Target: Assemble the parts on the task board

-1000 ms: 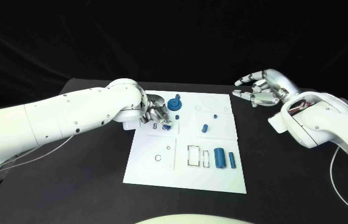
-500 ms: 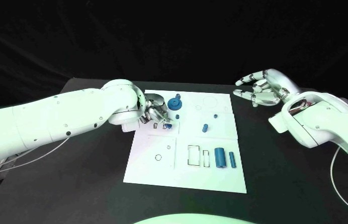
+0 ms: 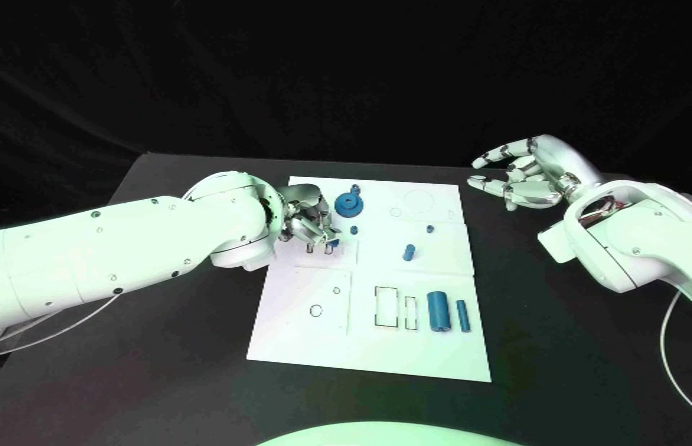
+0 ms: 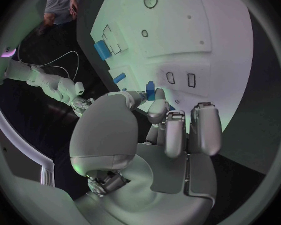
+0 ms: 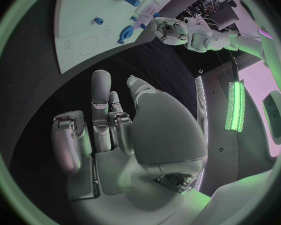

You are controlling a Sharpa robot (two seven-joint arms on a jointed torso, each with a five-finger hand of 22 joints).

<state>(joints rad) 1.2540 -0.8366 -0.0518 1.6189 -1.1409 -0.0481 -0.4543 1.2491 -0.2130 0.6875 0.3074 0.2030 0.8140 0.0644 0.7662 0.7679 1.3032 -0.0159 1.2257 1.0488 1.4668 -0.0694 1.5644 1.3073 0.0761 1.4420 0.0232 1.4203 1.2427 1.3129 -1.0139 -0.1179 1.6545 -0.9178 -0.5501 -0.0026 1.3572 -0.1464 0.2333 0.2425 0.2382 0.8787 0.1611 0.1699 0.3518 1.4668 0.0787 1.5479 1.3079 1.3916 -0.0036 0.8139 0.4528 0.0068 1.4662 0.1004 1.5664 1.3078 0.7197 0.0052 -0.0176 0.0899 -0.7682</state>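
Note:
The white task board point(image 3: 433, 351) lies in the middle of the black table. My left hand point(image 3: 309, 223) is over its far left part and pinches a small blue part point(image 4: 150, 90) between thumb and a finger, right by two small rectangular slots point(image 4: 180, 79). A blue gear-like part point(image 3: 348, 206) stands just beyond the hand. Two small blue parts point(image 3: 408, 254) lie mid-board, and two blue cylinders point(image 3: 437, 312) lie at the near right. My right hand point(image 3: 522, 177) hovers off the board's far right corner, fingers spread, holding nothing.
The near left of the board carries a raised square plate with a small ring point(image 3: 315, 313) and a larger one. A circle outline point(image 3: 417, 204) marks the far right. Black table point(image 3: 159, 366) surrounds the board on all sides.
My left hand has crept slightly toward the board's far edge with the blue part, and its forearm has swung lower. The right hand has barely moved.

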